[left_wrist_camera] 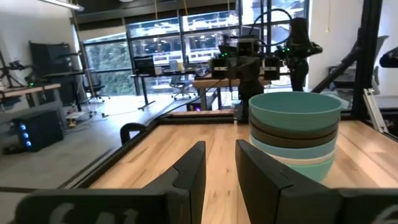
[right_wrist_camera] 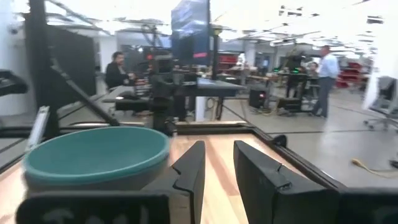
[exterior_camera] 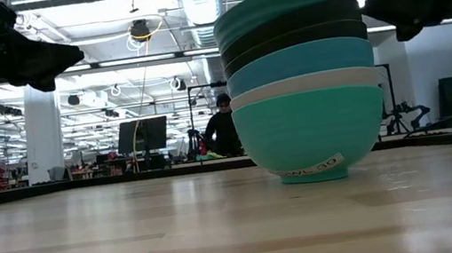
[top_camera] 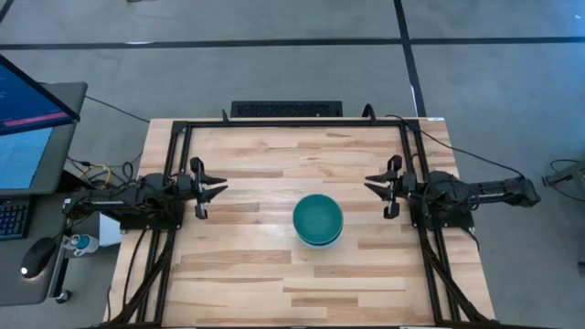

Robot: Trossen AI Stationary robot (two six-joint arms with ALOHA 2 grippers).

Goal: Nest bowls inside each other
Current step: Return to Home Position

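Note:
Six bowls sit nested in one stack (top_camera: 318, 219) on the table, a little right of its middle. In the low view the stack (exterior_camera: 302, 79) shows a teal-green bowl at the bottom resting on its foot, then white, blue and two dark rims, with a teal one on top. My left gripper (top_camera: 212, 190) hovers open near the table's left edge, its fingers pointing toward the stack (left_wrist_camera: 295, 134). My right gripper (top_camera: 377, 186) hovers open near the right edge, pointing at the stack (right_wrist_camera: 93, 155) from the other side. Neither touches a bowl.
A black metal frame (top_camera: 274, 122) runs along the table's far edge and down both sides. Bare wood lies around the stack on every side. A monitor and desk (top_camera: 27, 119) stand off the table's left. People (exterior_camera: 225, 131) are in the room behind.

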